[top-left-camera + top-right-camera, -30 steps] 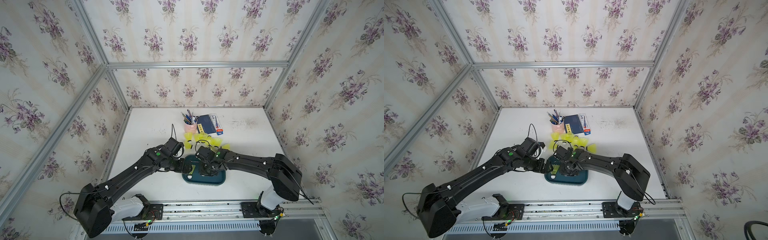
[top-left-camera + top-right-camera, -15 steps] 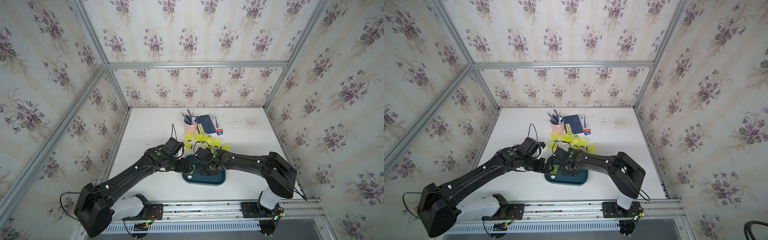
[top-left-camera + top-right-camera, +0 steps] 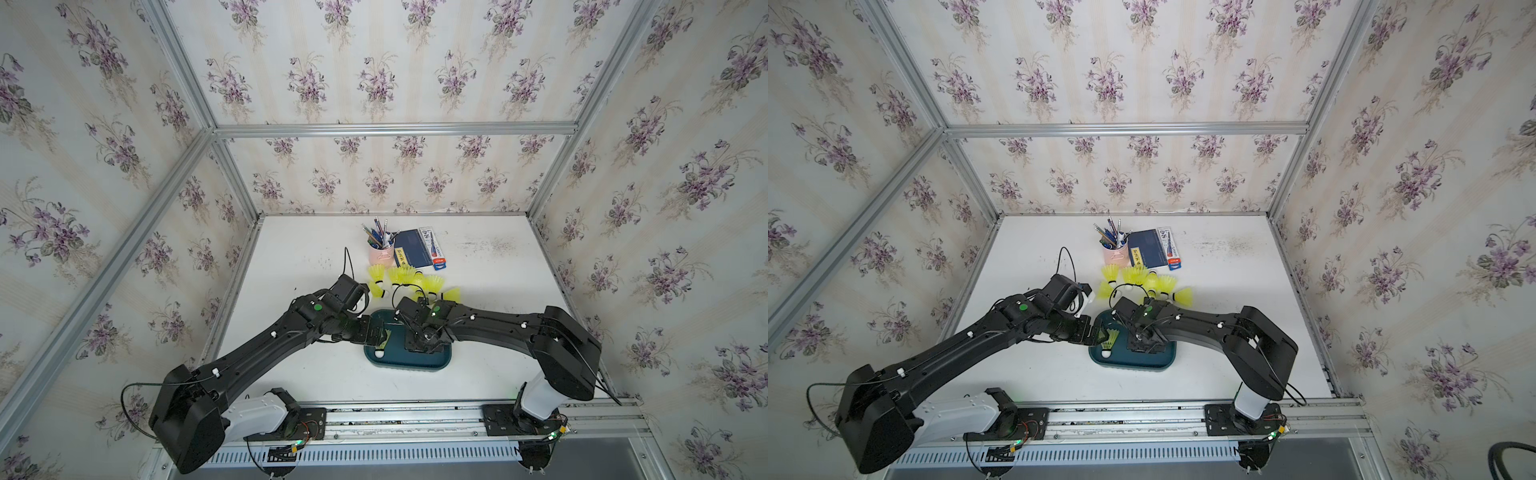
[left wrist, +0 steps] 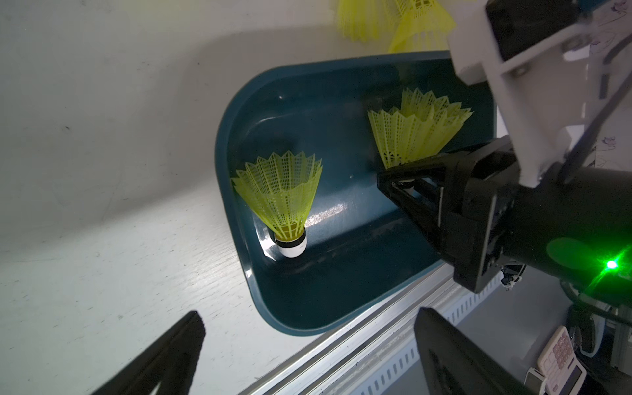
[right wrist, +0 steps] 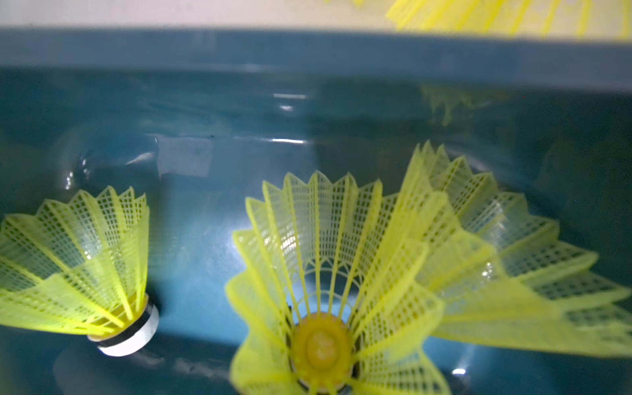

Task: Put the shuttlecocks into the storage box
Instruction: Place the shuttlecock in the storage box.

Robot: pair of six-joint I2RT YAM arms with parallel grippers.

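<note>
The storage box [image 3: 409, 365] [image 3: 1133, 365] is a dark teal tray near the table's front. One shuttlecock [image 4: 280, 201] [image 3: 1111, 338] lies inside by its left wall. My right gripper [image 4: 403, 183] [image 3: 424, 343] is down in the tray, shut on the base of a second shuttlecock [image 5: 321, 290] [image 4: 403, 136]. Another skirt [image 5: 506, 239] presses against it. My left gripper [image 4: 309, 314] [image 3: 1096, 332] stands open and holds nothing at the tray's left edge. Several loose shuttlecocks [image 3: 411, 282] [image 3: 1142, 282] lie on the table behind the tray.
A pink pen cup [image 3: 381, 255] [image 3: 1115, 255] full of pens, a blue notebook [image 3: 411, 249] and a small flat packet [image 3: 432, 247] sit behind the loose shuttlecocks. The metal rail [image 3: 415, 409] runs along the table's front edge. Papered walls close in three sides.
Hardly anything differs. The right arm's elbow has shifted slightly, and both grippers stay at the tray in the same states.
</note>
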